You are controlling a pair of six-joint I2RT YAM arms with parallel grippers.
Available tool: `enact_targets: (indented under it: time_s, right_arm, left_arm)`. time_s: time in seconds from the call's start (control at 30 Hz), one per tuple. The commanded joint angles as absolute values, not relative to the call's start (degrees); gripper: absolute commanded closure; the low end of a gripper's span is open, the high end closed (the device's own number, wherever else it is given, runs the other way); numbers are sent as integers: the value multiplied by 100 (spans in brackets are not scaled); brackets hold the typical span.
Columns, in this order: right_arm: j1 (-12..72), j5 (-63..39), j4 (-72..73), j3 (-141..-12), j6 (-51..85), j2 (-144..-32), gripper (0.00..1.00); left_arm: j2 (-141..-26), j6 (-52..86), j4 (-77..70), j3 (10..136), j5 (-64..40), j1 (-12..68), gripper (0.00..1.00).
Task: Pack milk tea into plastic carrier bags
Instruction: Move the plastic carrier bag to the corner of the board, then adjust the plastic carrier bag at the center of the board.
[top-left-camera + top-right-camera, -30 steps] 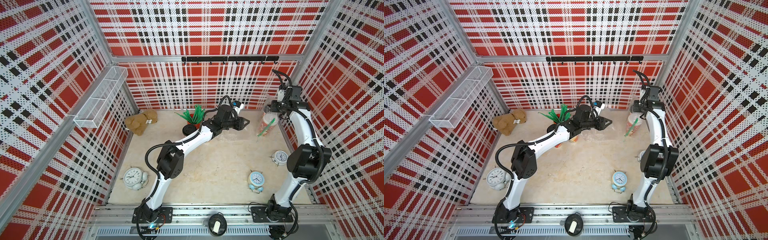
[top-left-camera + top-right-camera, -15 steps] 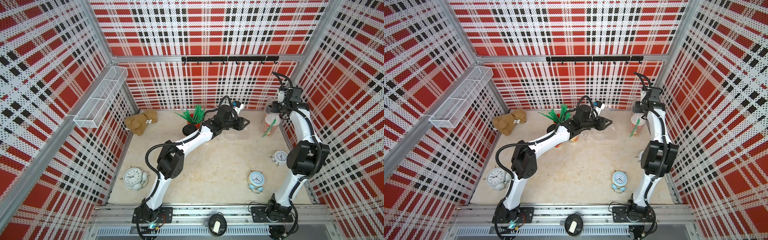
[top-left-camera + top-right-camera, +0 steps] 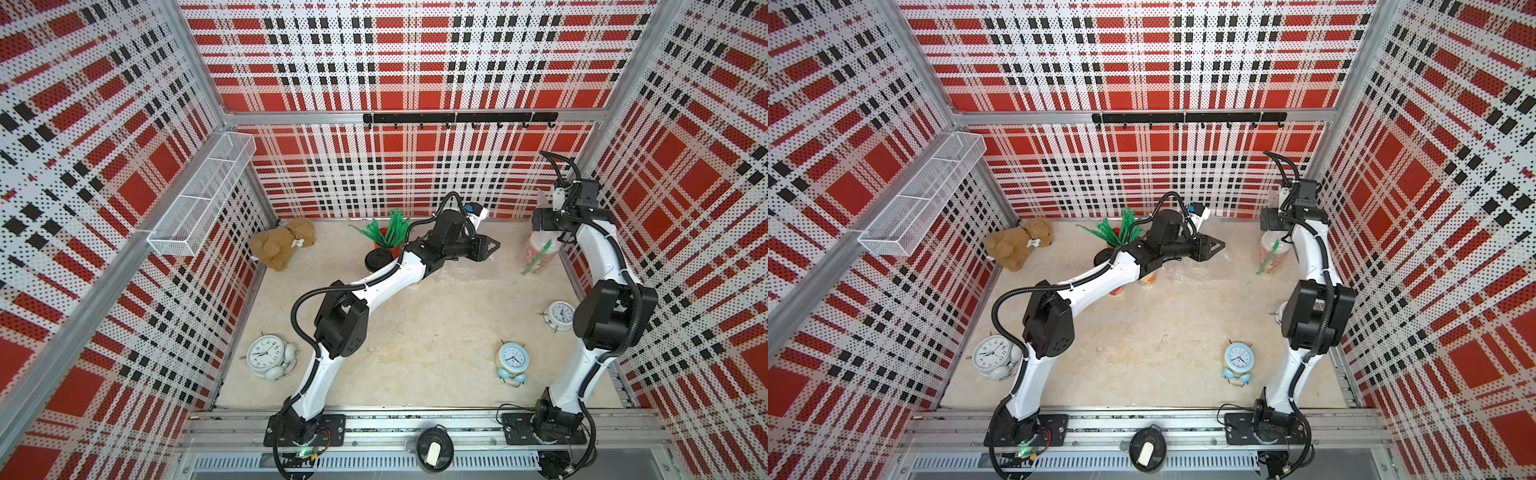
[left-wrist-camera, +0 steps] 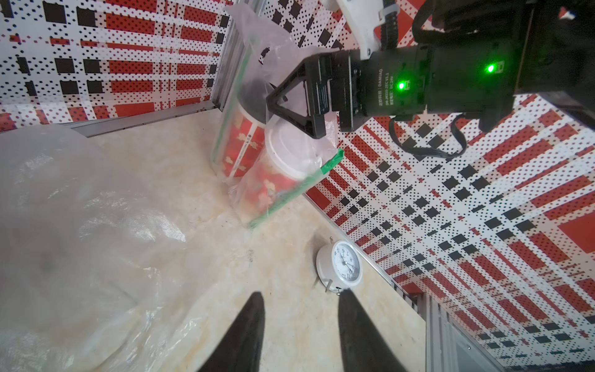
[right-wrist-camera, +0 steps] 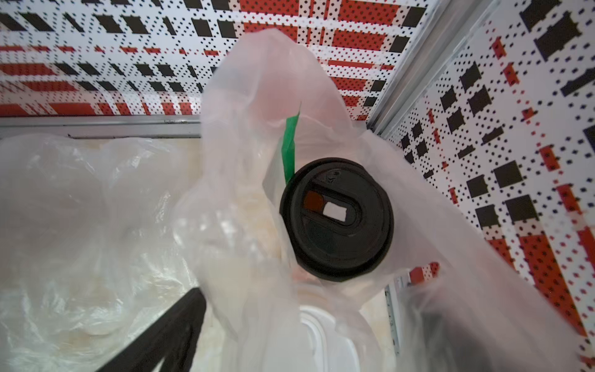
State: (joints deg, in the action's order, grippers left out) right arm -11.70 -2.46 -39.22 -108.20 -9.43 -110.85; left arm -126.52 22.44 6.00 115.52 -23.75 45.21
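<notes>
- The packed bag (image 5: pixel 257 64) stands in the far right corner of the tabletop (image 3: pixel 436 332). It holds a black-lid cup (image 5: pixel 336 219), a white-lid cup (image 4: pixel 289 151) and two green straws (image 4: pixel 296 190).
- The right hand (image 4: pixel 273 100) hangs just above it and looks spread, gripping nothing. Only one finger (image 5: pixel 180 322) shows; plastic covers the other.
- The left hand (image 4: pixel 301 293) is half spread and empty, beside the flat empty bag (image 4: pixel 80 225).
- The bag film is probably thin, soft and slippery, so I would take it by the loop handles. The cups look stiff but could tip.
- A third cup (image 3: pixel 1147 279) and a fourth cup (image 3: pixel 1116 289) are mostly hidden under the left arm.
</notes>
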Motion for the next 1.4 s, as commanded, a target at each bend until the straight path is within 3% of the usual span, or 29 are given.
enact_targets:
  time_s: [0.0, 0.2, 0.5, 1.07, 1.37]
  right_arm:
    - [-1169, -185, -3840, -10772, -920, -10686, 0]
    - [-1160, -83, -4014, -10579, -761, -10149, 0]
    - [-1022, 496, -4800, -10410, -217, -9424, 0]
    - [-826, 90, -4606, -9436, 218, -7683, 0]
    - [-817, -61, -4449, -9132, 280, -7065, 0]
  left_arm:
    - [-12791, 1917, 986, 11968, -2324, 4544, 58]
    - [-13123, 721, 3145, 13176, -1593, 4561, 57]
    - [-13585, -1171, 5147, 13910, -454, 4817, 42]
    - [-15065, -1100, 4913, 14719, 654, 4984, 37]
    - [-15517, -936, 4269, 14730, 743, 4991, 43]
